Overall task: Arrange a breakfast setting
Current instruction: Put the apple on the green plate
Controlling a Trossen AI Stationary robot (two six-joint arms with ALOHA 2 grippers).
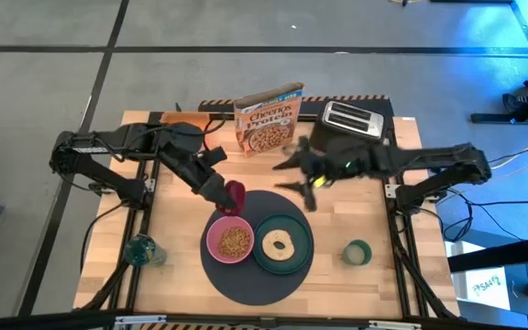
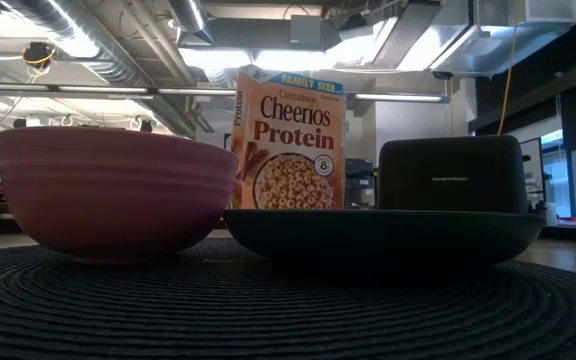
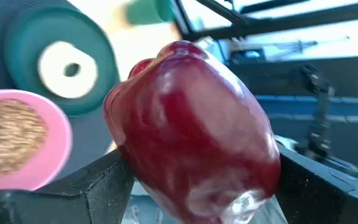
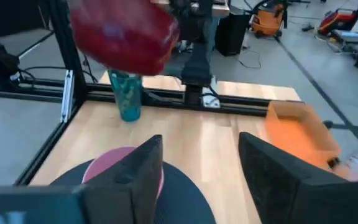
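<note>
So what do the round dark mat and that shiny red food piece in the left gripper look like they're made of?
The round dark grey mat looks like woven cord or fibre, matte: concentric ribbed coils show. The dark red bell pepper, held in the left gripper, looks like glossy hard plastic, from its sharp highlights, though real waxy skin is possible.

Mat (image 1: pixel 246 275): crowded by the pink bowl (image 1: pixel 230 241) and green plate (image 1: pixel 283 244), side by side and nearly touching.
Above the bowl: blocked by the left gripper (image 1: pixel 231 198) clamping a red pepper (image 1: pixel 235 193).
Back edge: cereal box (image 1: pixel 269 119) and toaster (image 1: pixel 351 119) wall it off.
Centre back: right gripper (image 1: pixel 307 188) hangs there, fingers apart.
Front right: bare wood around the cup (image 1: pixel 357 251).
Front left: glass (image 1: pixel 142 248) stands alone.
</note>
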